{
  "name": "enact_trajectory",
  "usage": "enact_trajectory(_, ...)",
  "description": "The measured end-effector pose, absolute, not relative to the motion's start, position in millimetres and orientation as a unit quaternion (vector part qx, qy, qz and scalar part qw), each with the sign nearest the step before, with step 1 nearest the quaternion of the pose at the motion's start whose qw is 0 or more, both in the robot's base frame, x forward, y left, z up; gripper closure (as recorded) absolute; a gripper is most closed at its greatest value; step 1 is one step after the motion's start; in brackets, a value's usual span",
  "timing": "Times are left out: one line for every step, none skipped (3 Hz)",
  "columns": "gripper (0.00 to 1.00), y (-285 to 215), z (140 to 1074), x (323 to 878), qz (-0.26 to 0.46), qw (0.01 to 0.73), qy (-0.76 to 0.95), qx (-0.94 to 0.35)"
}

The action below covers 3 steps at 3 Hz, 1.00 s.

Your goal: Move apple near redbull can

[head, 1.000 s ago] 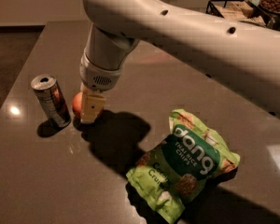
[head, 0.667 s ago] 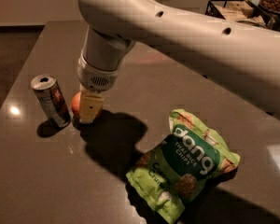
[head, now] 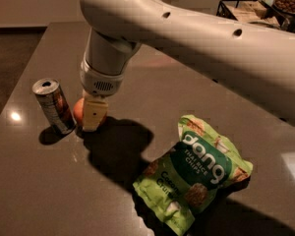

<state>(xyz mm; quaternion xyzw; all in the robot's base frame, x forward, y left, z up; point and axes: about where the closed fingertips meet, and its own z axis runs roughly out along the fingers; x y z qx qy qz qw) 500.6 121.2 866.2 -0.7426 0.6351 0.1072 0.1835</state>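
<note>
The apple (head: 78,111), small and red-orange, is at table level just right of the redbull can (head: 53,106), a slim silver and blue can standing upright with its pull-tab top showing. A narrow gap separates the two. My gripper (head: 91,113) points straight down from the white arm (head: 187,38) and is opening at the apple. One pale finger (head: 94,114) covers the apple's right side and the other is hidden behind it.
A green bag of Dang rice chips (head: 194,173) lies on the dark grey table (head: 49,191) to the right front. A wire basket with items (head: 250,11) stands at the far right back. The table's left edge runs close behind the can.
The arm has leaned slightly to the left, and the apple has edged a little closer to the can. The can and the chip bag have not moved.
</note>
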Motion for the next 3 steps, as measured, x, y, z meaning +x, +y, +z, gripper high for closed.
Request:
enact_trajectory(0.05, 121.8, 866.2, 499.7, 0.107, 0.183, 0.634, -0.743)
enact_trajectory(0.0, 122.3, 866.2, 499.2, 0.107, 0.183, 0.634, -0.744)
enact_trajectory(0.0, 122.3, 866.2, 499.1, 0.107, 0.183, 0.634, -0.744)
